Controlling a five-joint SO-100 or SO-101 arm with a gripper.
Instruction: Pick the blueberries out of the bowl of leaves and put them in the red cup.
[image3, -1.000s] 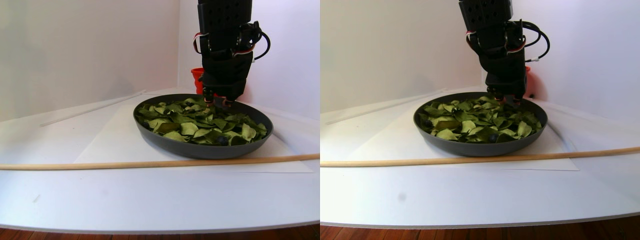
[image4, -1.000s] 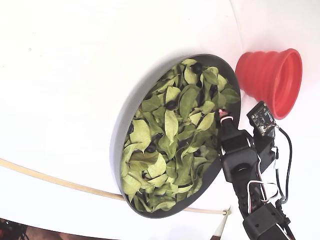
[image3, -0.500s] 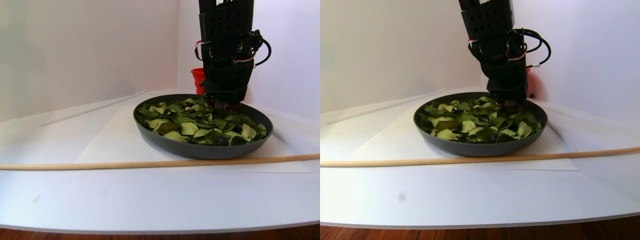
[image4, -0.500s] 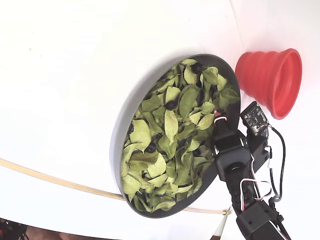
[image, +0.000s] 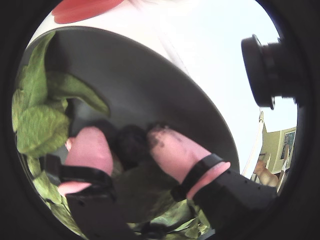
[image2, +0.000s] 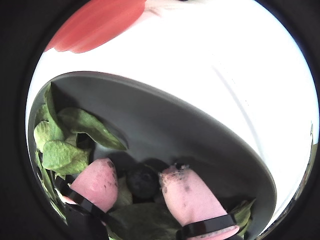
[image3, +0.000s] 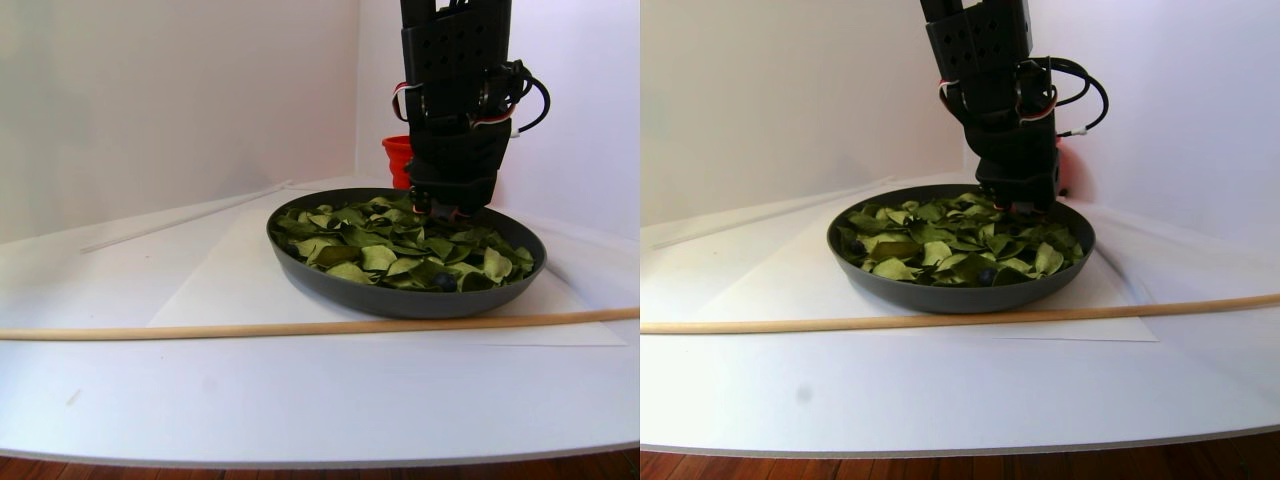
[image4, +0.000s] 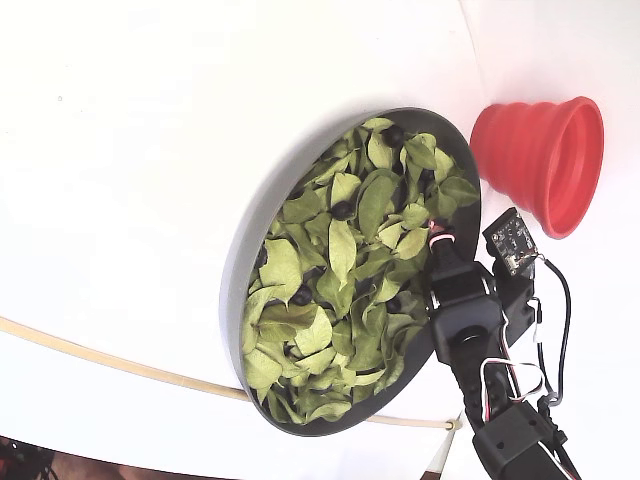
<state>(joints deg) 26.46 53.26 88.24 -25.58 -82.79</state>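
The dark grey bowl (image4: 245, 260) holds many green leaves (image4: 340, 250) and several dark blueberries (image4: 343, 210). My gripper (image4: 435, 232) points down into the bowl at its rim, on the side nearest the red cup (image4: 540, 160). In both wrist views the pink fingertips (image2: 187, 195) stand apart on either side of one blueberry (image2: 142, 181) that lies against the bowl's inner wall (image2: 175, 115). My gripper (image: 127, 135) is not yet shut on that blueberry (image: 131, 145). In the stereo pair view the arm hides most of the red cup (image3: 396, 160) behind the bowl (image3: 400, 300).
A long thin wooden stick (image3: 300, 327) lies across the table in front of the bowl. A white sheet (image3: 210, 290) sits under the bowl. White walls close off the back and right. The table's front edge (image3: 320, 455) is near the stereo camera.
Over the last second my gripper came down into the leaves and shifted slightly along the rim. In the last half second it barely moved.
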